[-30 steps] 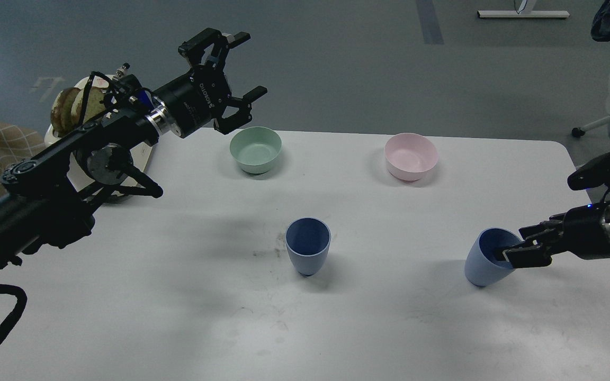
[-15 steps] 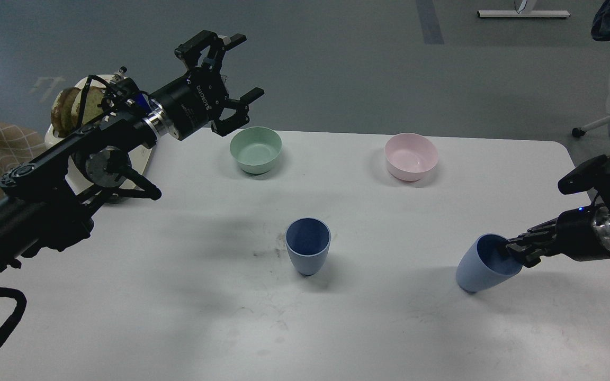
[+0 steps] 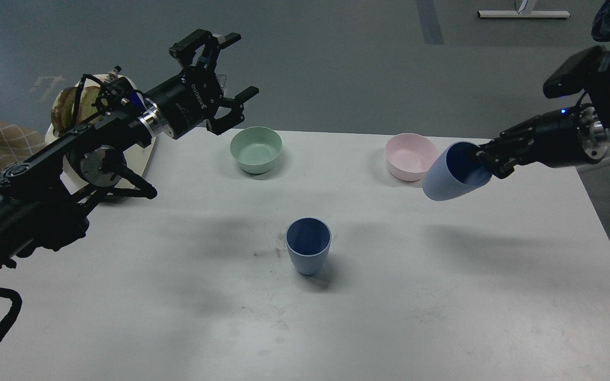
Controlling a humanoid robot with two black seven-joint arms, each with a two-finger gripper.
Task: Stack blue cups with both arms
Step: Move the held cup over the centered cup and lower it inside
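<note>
Blue matte tumblers were both visible: one blue cup [image 3: 308, 245] stood upright near the middle of the white tabletop [image 3: 178, 296]. The second blue cup [image 3: 454, 171] hung tilted above the tabletop, just beside the pink bowl [image 3: 410, 155]. The right pincer [image 3: 486, 159] was clamped on its rim, one finger hidden inside. The left pincer [image 3: 226, 69] was spread wide and empty, above the green bowl [image 3: 256, 149].

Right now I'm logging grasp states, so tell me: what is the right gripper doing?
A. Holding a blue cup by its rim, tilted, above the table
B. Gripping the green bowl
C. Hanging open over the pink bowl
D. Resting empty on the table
A: the right gripper pinches the rim of the lifted blue cup, which is tilted and clear of the table.
</note>
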